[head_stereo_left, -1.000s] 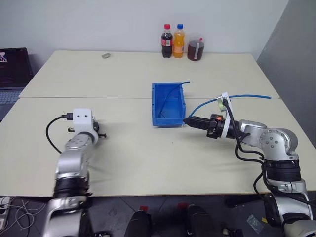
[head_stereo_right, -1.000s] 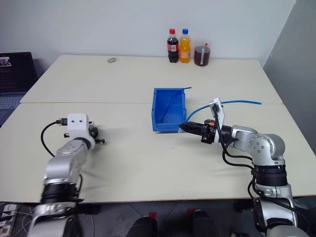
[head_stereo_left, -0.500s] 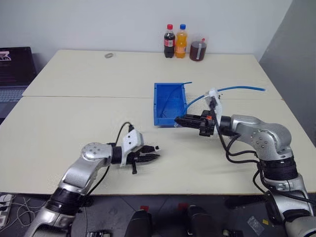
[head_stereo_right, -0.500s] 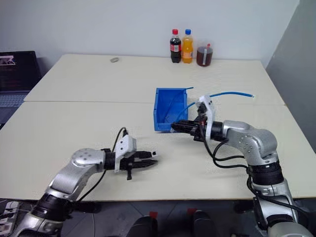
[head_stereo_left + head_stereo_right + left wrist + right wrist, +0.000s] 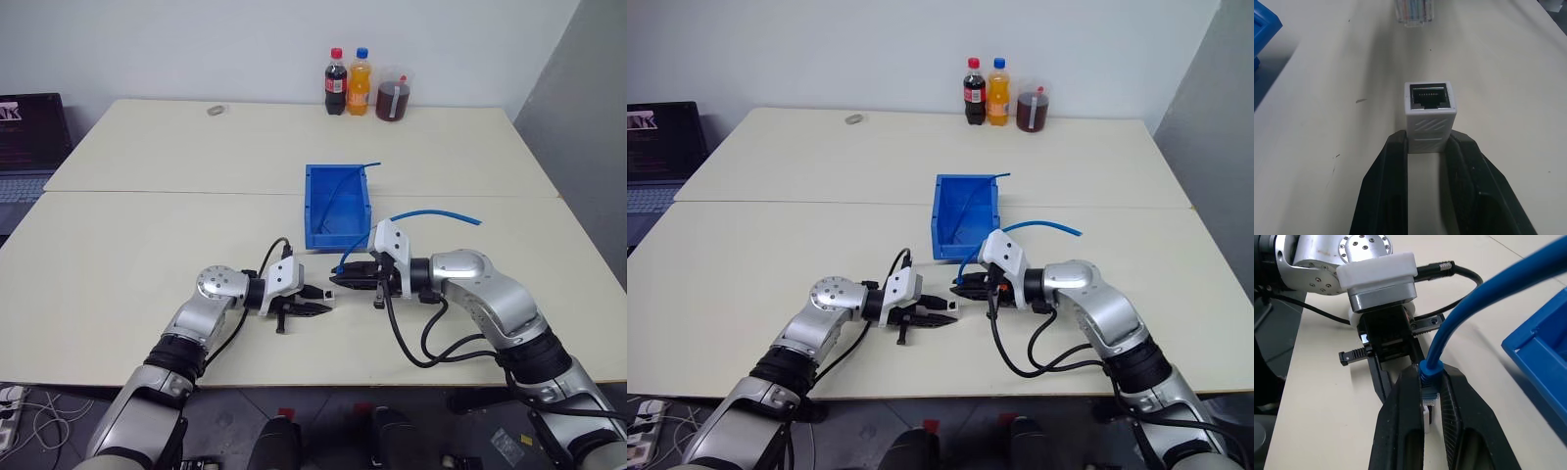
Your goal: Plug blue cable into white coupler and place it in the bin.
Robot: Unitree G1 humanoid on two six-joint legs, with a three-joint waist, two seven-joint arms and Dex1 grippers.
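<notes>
The desk (image 5: 147,255) has a smooth, matt cream top with a few small dark marks. The white coupler (image 5: 1429,113) is moulded matt plastic with ribbed hatching on its face and thin metal contacts inside its socket. The blue cable (image 5: 1474,318) wears a smooth, slightly shiny rubbery jacket; its plug (image 5: 1412,11) is clear plastic. The bin (image 5: 336,204) is glossy bright blue plastic. The fingers (image 5: 1383,191) of the left pincer (image 5: 317,301) are black matt plastic; the arm shells (image 5: 495,294) look like brushed silver metal.

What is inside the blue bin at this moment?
Inside the bin lies a thin dark blue cable, one end rising over the rim. The near wall hides the floor's front part.
</notes>
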